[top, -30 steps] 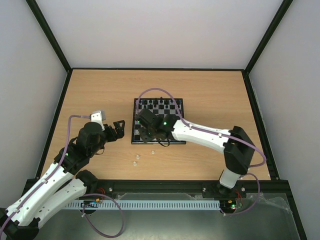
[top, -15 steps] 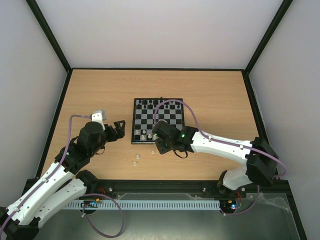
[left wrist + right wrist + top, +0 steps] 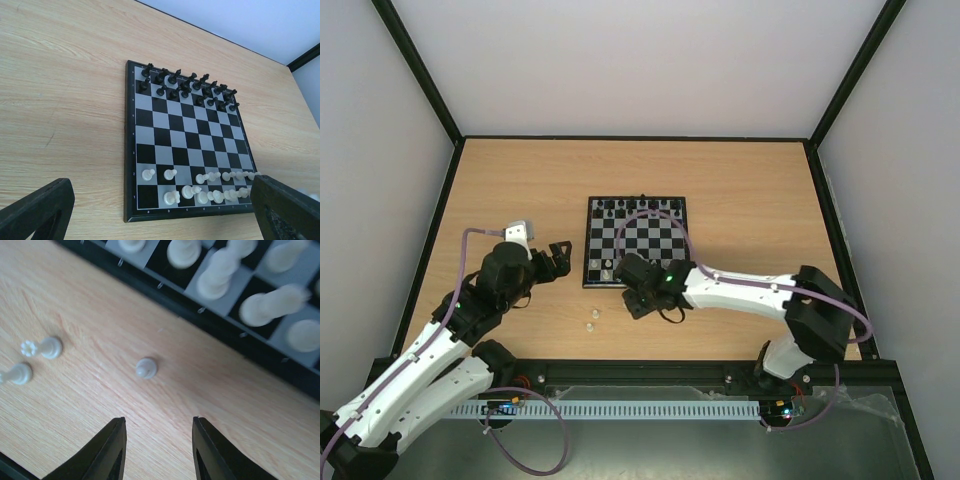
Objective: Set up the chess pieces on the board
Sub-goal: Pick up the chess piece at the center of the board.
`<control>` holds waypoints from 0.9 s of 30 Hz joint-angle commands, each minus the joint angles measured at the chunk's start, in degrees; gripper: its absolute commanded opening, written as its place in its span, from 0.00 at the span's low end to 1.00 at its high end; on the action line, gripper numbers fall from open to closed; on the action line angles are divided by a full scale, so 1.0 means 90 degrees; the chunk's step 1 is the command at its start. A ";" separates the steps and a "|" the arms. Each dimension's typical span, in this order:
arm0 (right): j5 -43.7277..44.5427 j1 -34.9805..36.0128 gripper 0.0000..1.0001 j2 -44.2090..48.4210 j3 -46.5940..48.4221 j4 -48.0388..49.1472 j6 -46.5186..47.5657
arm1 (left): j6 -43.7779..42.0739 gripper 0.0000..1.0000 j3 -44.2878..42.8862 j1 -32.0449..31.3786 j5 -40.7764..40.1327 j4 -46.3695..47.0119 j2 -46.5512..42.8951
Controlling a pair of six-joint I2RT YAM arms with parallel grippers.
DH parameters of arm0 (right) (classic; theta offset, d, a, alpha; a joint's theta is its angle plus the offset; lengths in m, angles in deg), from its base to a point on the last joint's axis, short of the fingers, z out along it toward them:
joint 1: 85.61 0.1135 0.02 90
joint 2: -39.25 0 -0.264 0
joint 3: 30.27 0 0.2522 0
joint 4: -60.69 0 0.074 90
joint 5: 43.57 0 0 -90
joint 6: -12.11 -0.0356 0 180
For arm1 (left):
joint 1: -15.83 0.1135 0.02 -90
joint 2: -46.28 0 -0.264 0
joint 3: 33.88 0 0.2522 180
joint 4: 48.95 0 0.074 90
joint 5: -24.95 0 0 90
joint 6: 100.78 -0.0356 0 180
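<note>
Right gripper (image 3: 158, 420) spread, empty over loose white piece (image 3: 146, 368) beside board (image 3: 220, 322); looks tiny, light, slick, tippy, so I'd pinch across its stem.

On the right wrist view, bare worktop (image 3: 70, 300) surrounds a lone pawn (image 3: 146, 368); the board (image 3: 220, 327) crowds upper right, two standing pieces (image 3: 50, 346) left.

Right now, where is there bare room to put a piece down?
Free: the middle rows of the board, between the black pieces and white pieces; also the table beyond its far edge. Crowded: just off its near edge, where loose pieces lie by the right gripper.
</note>
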 commanded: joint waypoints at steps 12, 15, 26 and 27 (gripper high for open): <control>0.0011 0.0395 0.34 -0.1365 0.0613 0.0138 0.0029 | -0.0009 0.99 0.0089 0.0010 -0.0003 0.0158 -0.0068; 0.0101 0.0388 0.34 -0.1495 0.0667 0.0158 0.0039 | -0.0009 0.99 0.0090 0.0010 -0.0003 0.0147 -0.0070; 0.0413 0.0363 0.29 -0.1687 0.0831 0.0138 0.0068 | -0.0019 0.99 0.0104 0.0014 -0.0013 0.0185 -0.0068; 0.0431 0.0356 0.29 -0.1696 0.0843 0.0139 0.0076 | -0.0024 0.99 0.0103 0.0015 -0.0013 0.0189 -0.0064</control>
